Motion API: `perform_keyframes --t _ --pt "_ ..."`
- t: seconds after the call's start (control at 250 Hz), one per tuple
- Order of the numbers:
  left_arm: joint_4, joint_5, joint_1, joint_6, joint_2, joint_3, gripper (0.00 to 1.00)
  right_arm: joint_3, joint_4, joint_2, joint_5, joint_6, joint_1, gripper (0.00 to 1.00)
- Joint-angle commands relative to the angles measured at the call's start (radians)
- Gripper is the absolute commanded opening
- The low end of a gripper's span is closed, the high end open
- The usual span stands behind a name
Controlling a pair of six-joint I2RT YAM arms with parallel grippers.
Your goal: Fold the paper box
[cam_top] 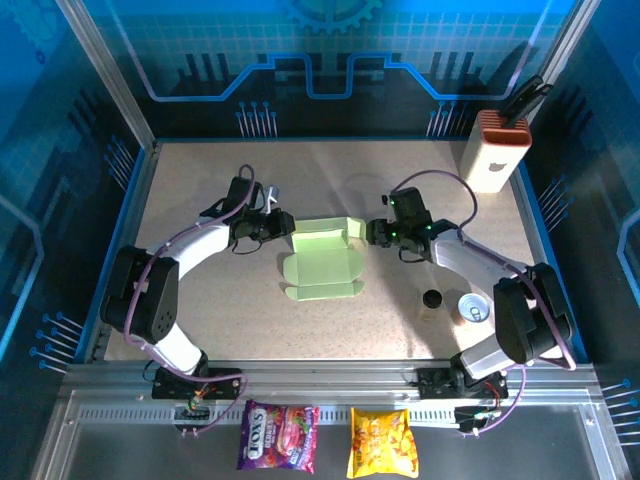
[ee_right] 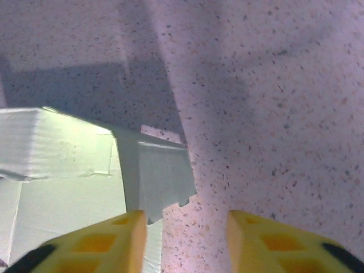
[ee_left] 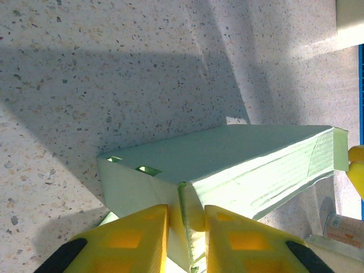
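Nearest you, on the metal ledge in front of the table, lie two snack packets: a purple packet (cam_top: 278, 437) on which you can read "FOX'S", and just to its right a yellow packet (cam_top: 382, 443) whose print is too small to read.

Past the arm bases, on the right side of the speckled table (cam_top: 200, 320), a drinks can (cam_top: 472, 308) stands upright with a small dark round thing (cam_top: 432, 298) just to its left; the can's label is too blurred to read in the left wrist view.

The paper box (cam_top: 322, 260) sits at the middle of the table, between the two arms; it is pale green and partly folded, with a flat panel and some walls raised.

Your left gripper (cam_top: 275, 225) is at the box's left side; in the left wrist view it (ee_left: 186, 213) is narrow, its yellow fingers (ee_left: 139, 227) pinching a thin upright edge of the green card (ee_left: 227, 165).

Your right gripper (cam_top: 378, 232) is at the box's right side; in the right wrist view it (ee_right: 187, 222) stands wide with bare table between the fingers, and a notched flap of the box (ee_right: 62, 165) lies just by its left finger (ee_right: 108, 239).

Farthest off, at the far right corner, a white block (cam_top: 497, 150) with an orange ribbed top stands upright; a small orange mark on its face cannot be read.
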Motion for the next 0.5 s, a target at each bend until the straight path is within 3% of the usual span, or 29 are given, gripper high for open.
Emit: perform_keyframes --t 0.0,0.208,0.495 --pt "-0.124 -0.028 -0.001 0.011 0.017 -0.016 0.23 0.045 -0.009 0.057 -0.088 -0.108 -0.006 0.49" --pt "-0.133 -0.029 -0.002 0.014 0.014 -0.013 0.24 0.035 0.039 0.098 -0.107 -0.088 0.000 0.50" --pt "-0.140 -0.030 -0.002 0.012 0.005 -0.012 0.24 0.010 0.030 -0.043 -0.040 -0.074 0.033 0.51"
